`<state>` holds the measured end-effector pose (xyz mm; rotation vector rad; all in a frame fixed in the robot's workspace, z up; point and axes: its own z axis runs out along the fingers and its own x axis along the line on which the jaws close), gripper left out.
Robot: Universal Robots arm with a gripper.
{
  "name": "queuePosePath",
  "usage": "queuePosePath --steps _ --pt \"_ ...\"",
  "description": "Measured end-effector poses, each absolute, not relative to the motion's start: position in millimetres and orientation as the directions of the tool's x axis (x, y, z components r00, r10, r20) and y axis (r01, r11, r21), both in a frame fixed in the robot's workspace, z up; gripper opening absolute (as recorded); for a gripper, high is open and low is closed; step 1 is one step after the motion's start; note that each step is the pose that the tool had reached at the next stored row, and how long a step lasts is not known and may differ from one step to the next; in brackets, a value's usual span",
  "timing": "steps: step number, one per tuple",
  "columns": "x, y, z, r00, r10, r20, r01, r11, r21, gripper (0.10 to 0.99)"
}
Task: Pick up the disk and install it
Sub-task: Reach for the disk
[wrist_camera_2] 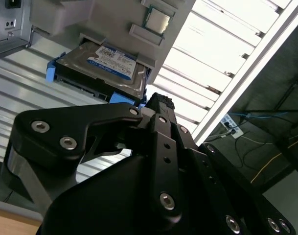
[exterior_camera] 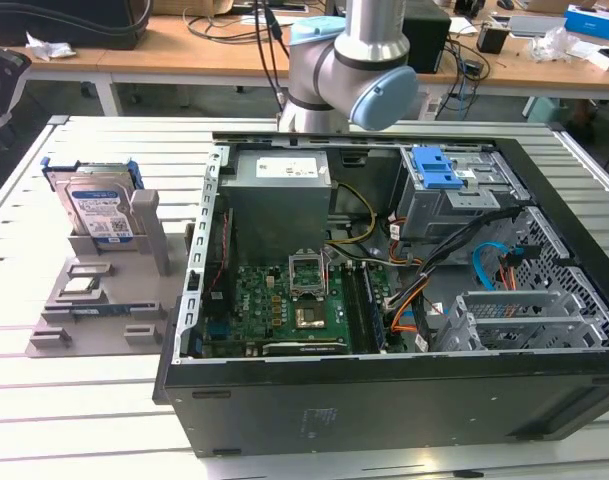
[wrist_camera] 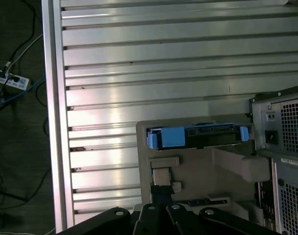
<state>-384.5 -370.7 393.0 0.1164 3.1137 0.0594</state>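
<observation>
Disk (wrist_camera_2: pixel 101 67) in grey holder (wrist_camera_2: pixel 104 19), chip (wrist_camera_2: pixel 157 20) nearby

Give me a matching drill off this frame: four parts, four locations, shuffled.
Parts:
1. disk
2. small square chip
3. grey cage with blue latch
4. motherboard

Places:
A. lying flat on the floor of the open computer case
B. standing on edge in the grey holder, outside the case
C. inside the case, at its far side toward the exterior view's right
D. lying flat in a recess of the holder

Pairs: 1-B, 2-D, 3-C, 4-A
</observation>
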Motion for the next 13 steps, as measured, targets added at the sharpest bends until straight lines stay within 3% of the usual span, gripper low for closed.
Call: queuePosePath --steps 13 --pt "-384.5 -369.3 393.0 -0.997 0.075 -0.024 0.074 0.996 0.039 0.106"
